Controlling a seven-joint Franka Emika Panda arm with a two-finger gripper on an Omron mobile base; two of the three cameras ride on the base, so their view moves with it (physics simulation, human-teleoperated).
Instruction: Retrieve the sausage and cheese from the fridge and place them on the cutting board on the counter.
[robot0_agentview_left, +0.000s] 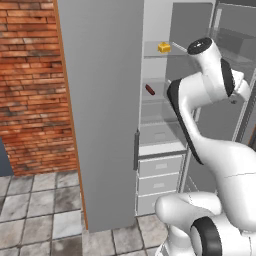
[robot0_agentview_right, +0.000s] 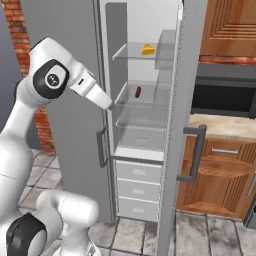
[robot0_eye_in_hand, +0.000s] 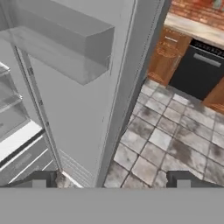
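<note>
1. Nearest the hand camera, the gripper (robot0_eye_in_hand: 111, 180) shows its two dark fingertips spread wide apart at the bottom of the view, with nothing between them.
2. Beyond those tips lies the inner face of the open right-hand fridge door (robot0_eye_in_hand: 87, 87) with its clear door bin, and past its edge the tiled floor (robot0_eye_in_hand: 166, 144); the hand looks down and away from the shelves.
3. Only the right-hand fridge (robot0_agentview_right: 145, 100) door stands open, baring a white interior with clear shelves above three drawers.
4. On the upper shelf sits the cheese (robot0_agentview_right: 148, 49), a small yellow wedge toward the back right of that shelf.
5. One shelf lower lies the sausage (robot0_agentview_right: 138, 92), a short dark reddish link whose long axis seems to run front to back into the fridge, so it shows end-on.
6. From the left base view the wrist is to the right of the shelves, about level between the cheese (robot0_agentview_left: 164, 47) and the sausage (robot0_agentview_left: 150, 90), well apart from both.
7. My judgement: the coming move turns on swinging the hand leftward and into the fridge; the sausage is the lower target, and the jaws should straddle its thin width.
8. A stretch of bench (robot0_agentview_right: 225, 127) shows to the right of the fridge; the cutting board cannot be made out.
</note>
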